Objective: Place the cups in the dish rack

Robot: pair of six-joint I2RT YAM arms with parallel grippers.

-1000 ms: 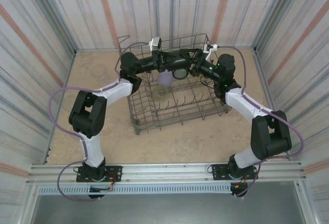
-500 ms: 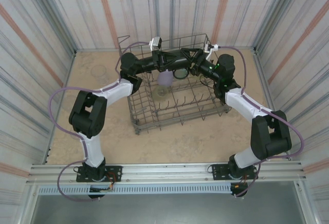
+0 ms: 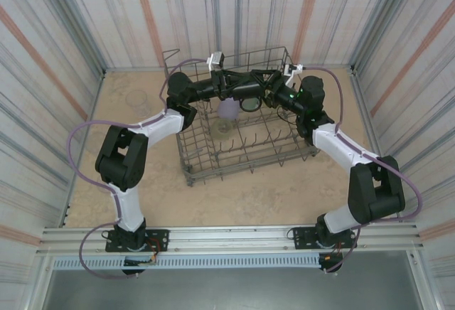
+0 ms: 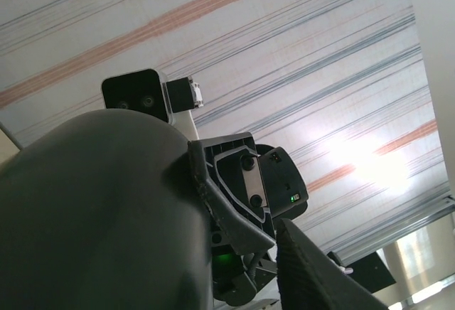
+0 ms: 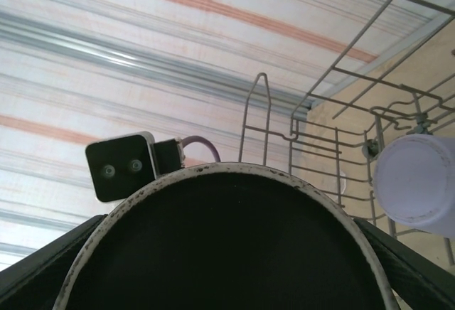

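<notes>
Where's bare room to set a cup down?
Bare table between the arm bases and the dish rack. Crowded over the rack's far side: left pincer and right pincer meet at the dark cup, lavender cup beside.

The wide cup [image 3: 249, 102] hangs above the dish rack's [image 3: 249, 162] far half, the tall cup [image 3: 227, 109] inside just left of it.

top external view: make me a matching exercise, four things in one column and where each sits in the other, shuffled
1 dark cup
2 lavender cup
3 clear cup
4 dish rack

a on the table, left of the rack
b middle of the table
c in the air over the rack
d inside the rack

Pairs: 1-c, 2-d, 3-a, 4-b
</notes>
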